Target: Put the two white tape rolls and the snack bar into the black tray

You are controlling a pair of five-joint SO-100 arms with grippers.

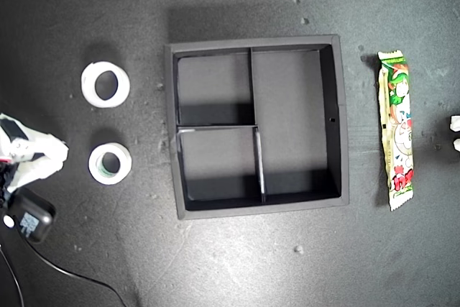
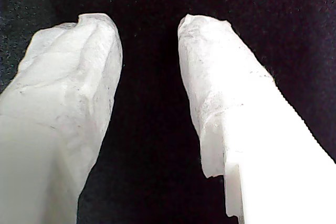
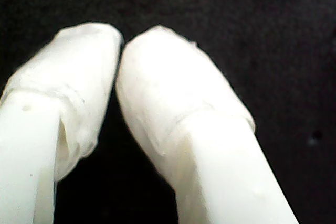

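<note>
Going from the exterior view's left: a lumpy white arm tip (image 1: pixel 32 156) wrapped in what looks like tape or foam pokes in at the edge, with a small black boxy module (image 1: pixel 30 221) and a thin cable trailing below it. I can't tell from the wrist views which arm that is. Just beside it are the two white tape rolls, both flat on the dark, matte, dust-specked table (image 1: pixel 237 264). The plain white roll (image 1: pixel 88 85) sits farther up in the picture, and the roll with the greenish inner core (image 1: pixel 94 165) is below it. Both are smooth little rings with open round centres, apart from each other and from the tray. In the middle is the black tray (image 1: pixel 343 120), square and matte with low walls. Its thin dividers make two small compartments on its left and one long one on its right. To the exterior view's right of it, near but not touching, the snack bar (image 1: pixel 397 131) lies on the table parallel to the tray wall. Its wrapper is glossy and crinkly with crimped ends, printed green, white and red. Two tiny white bits (image 1: pixel 454 124) peek in at the right edge. My first end effector (image 2: pixel 149 24) has its rough white padded fingers spread well apart over bare table, holding nothing. My second end effector (image 3: pixel 119 38) has its rounded padded tips pressed together with nothing between them.
</note>
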